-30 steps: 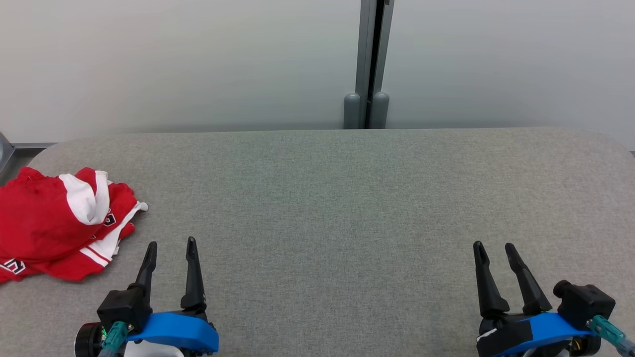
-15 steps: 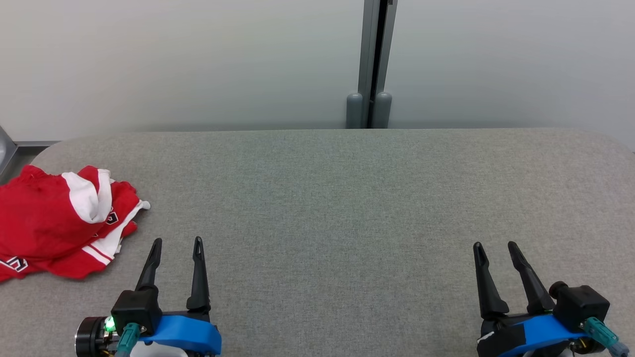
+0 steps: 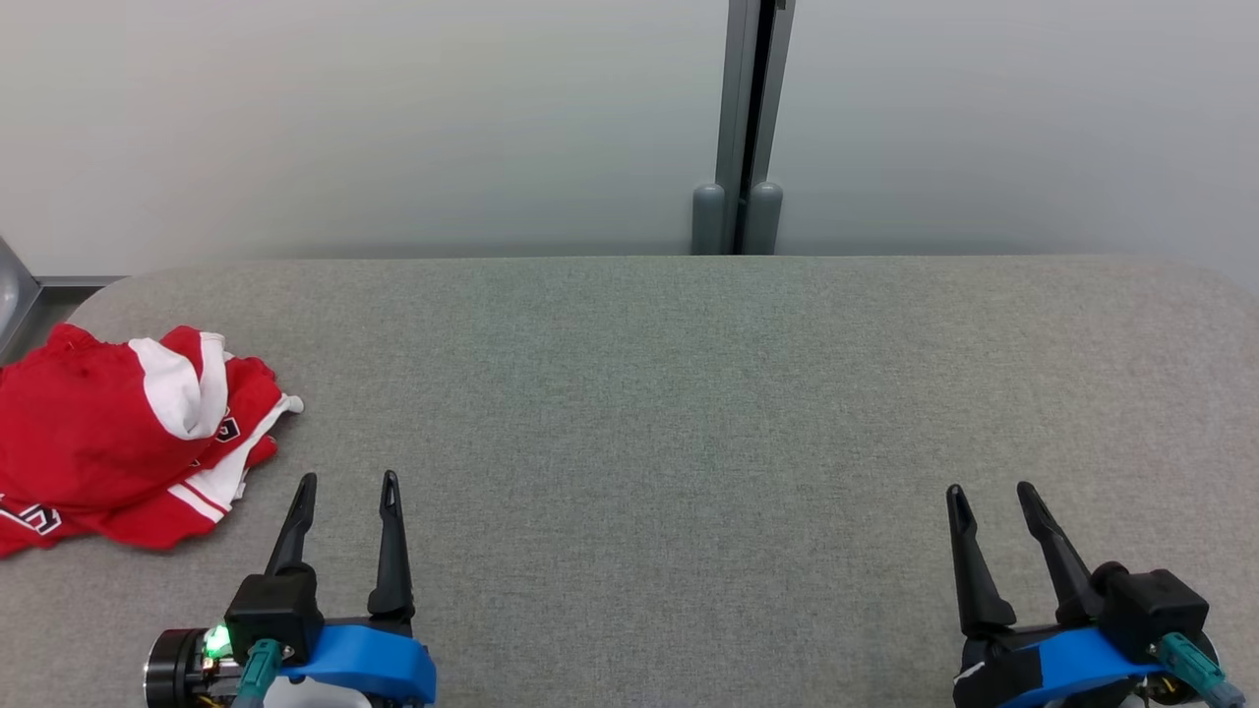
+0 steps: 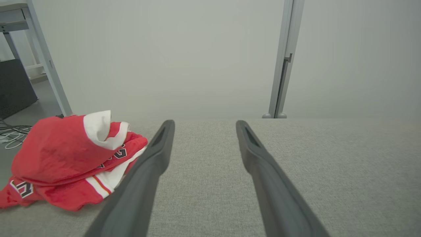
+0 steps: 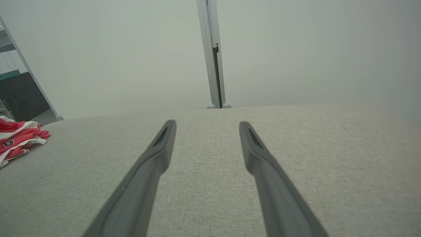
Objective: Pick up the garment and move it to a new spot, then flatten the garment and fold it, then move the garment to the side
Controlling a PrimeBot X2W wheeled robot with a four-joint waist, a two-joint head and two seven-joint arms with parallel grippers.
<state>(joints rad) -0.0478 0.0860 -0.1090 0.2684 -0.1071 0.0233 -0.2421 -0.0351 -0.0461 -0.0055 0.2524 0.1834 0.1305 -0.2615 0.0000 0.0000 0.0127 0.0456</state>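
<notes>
Garment (image 3: pixel 98 442) crumpled, table (image 3: pixel 689 393) left edge | post (image 3: pixel 752 118) behind table

Right gripper (image 5: pixel 205 126) spread over grey table (image 5: pixel 329 158), red garment (image 5: pixel 18 136) far left

The red garment (image 3: pixel 89 433) runs off the left edge — its black lettering (image 3: pixel 29 514) folded, unreadable.
</notes>
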